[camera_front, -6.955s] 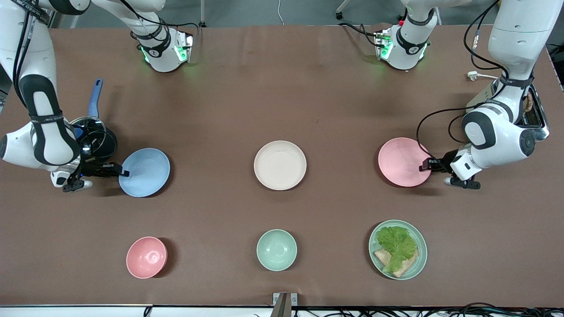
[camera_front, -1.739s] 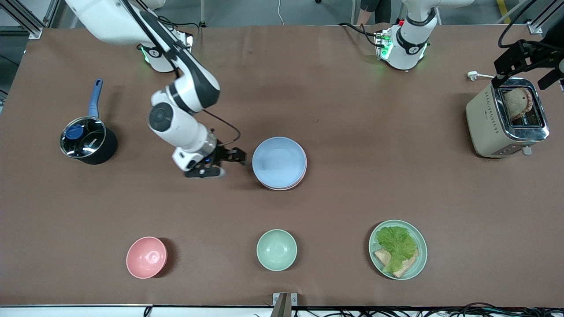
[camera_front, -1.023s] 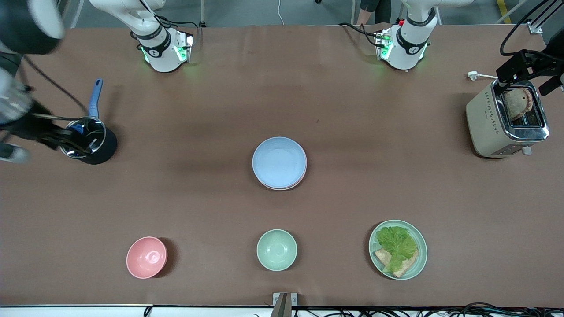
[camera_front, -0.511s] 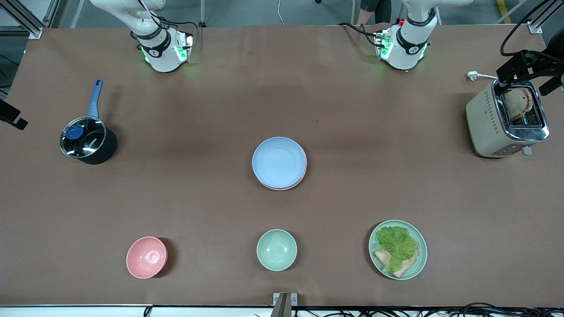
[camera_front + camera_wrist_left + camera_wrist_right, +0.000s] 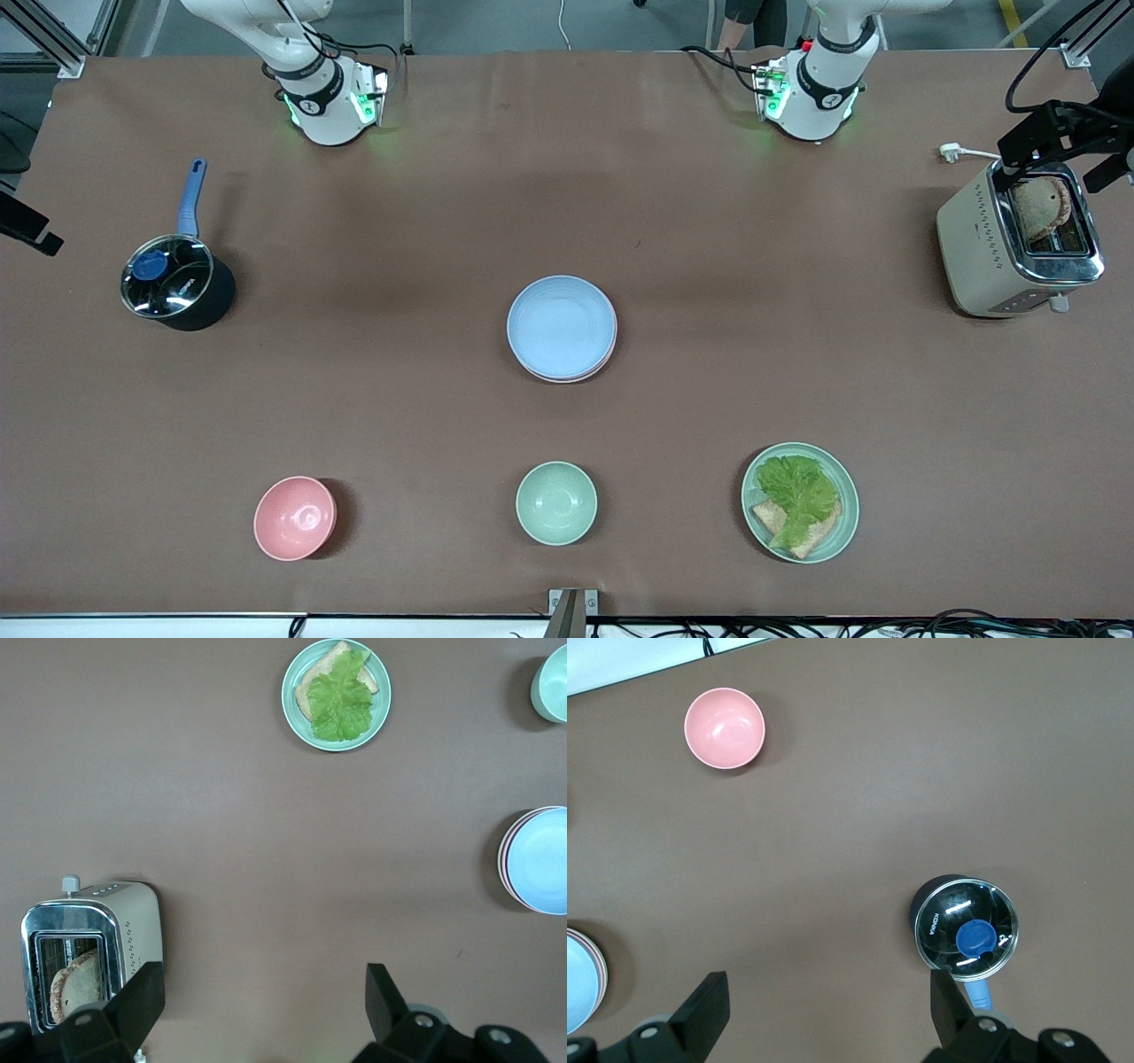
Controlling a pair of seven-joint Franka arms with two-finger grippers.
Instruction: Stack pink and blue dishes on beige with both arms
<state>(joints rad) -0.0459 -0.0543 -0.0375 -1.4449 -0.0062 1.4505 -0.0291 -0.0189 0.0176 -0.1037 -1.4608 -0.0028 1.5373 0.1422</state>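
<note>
The light blue plate [image 5: 562, 324] tops a stack at the table's middle, with the pink plate's rim [image 5: 609, 357] showing just under it. The beige plate is hidden beneath them. The stack also shows in the left wrist view, blue plate [image 5: 542, 859] over pink rim [image 5: 502, 859], and at the edge of the right wrist view as the blue plate [image 5: 576, 985]. My left gripper [image 5: 263, 997] hangs open and empty, high over the toaster [image 5: 1019, 237]. My right gripper [image 5: 830, 1001] is open and empty, high over the right arm's end of the table beside the pot [image 5: 177, 283].
Along the table's edge nearest the front camera sit a small pink bowl [image 5: 295, 517], a mint-green bowl [image 5: 556, 502] and a mint-green plate with lettuce and bread [image 5: 800, 501]. The toaster holds a slice of bread. The lidded pot has a blue handle.
The blue and pink plates, once apart on the table, now lie stacked at the middle. The right arm has let go and swung up to its end of the table; it barely moved in the last half second.
</note>
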